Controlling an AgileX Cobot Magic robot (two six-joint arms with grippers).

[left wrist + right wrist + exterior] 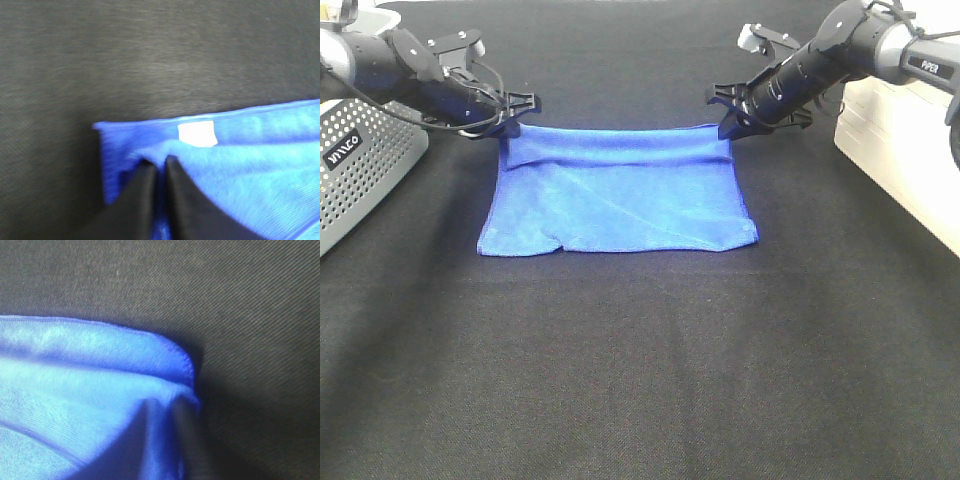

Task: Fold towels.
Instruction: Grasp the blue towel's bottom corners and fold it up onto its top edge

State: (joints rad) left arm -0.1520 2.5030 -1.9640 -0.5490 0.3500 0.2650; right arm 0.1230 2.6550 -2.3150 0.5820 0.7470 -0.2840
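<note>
Presently the towel [620, 195] is lying spread on the black worktop [640, 390], centred between the two arms and towards the far side, with its near edge rumpling slightly at one corner. The left fingers [137, 200] are pressing almost together on the far corner at their side, just beside the white tag [196, 133], with a ridge of blue cloth bunching between them. The right fingers [184, 422] are standing likewise nearly closed at the opposite far corner; cloth is wrapping over them in the wrist view, so the grip is appearing as a pinch on the hem, though blur is hiding the exact contact.

Both far corners are being held at once, in my judgement, so that the upper layer's edge is travelling as one straight line and the cloth is halving squarely rather than skewing. A narrow band of the lower layer is showing past that edge, suggesting the fold in half is just ending.

A grey perforated basket [365, 165] is sitting at the left margin and a white box [900, 150] at the right, both apart from the towel and not obstructing the fold path
</note>
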